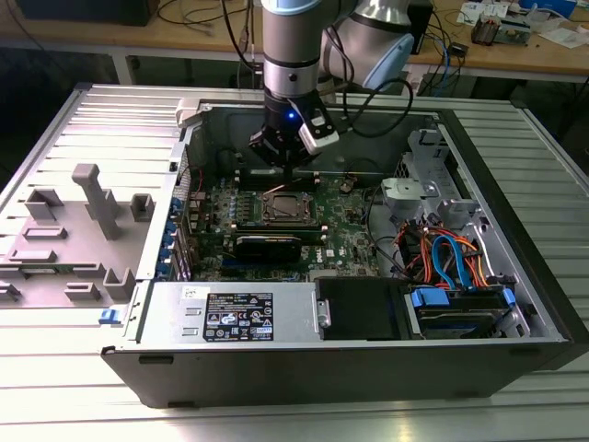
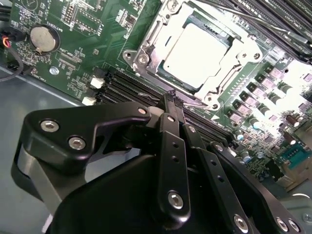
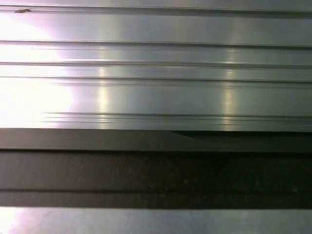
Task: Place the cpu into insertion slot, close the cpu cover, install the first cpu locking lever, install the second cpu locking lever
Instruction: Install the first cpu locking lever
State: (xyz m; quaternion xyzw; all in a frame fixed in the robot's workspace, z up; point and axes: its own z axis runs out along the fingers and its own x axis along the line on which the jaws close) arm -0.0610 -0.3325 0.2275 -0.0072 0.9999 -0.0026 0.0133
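cpu sits flat in the socket on the green motherboard, silvery top up, bright glare on it. cpu cover lies down over it, the metal frame ringing the chip, chip showing through the central window. In the exterior view the socket with the cpu cover is near the middle of the open computer case.

A thin lever wire runs along the socket's far edge in the second wrist view; whether it is latched, cannot tell. Black memory slots lie between the socket and the jaws. Round coin battery is at about 9 o'clock from the socket in the second wrist view, well apart.

gripper: jaws pressed together, black fingertips meeting at a point, nothing pinched. The tips hang just above the memory slots beside the socket's near edge, not touching the cover as far as shows. In the exterior view the gripper is at 12 o'clock from the socket, just beside it, hanging from the arm.

Further out in the exterior view: a drive bay with blue and orange cables at 3 o'clock of the socket, a labelled power supply at 6 o'clock, and a grey fixture tray at 9 o'clock outside the case. Everything rests on a ribbed metal counter. The first wrist view has ribbed metal counter surface and a dark band.
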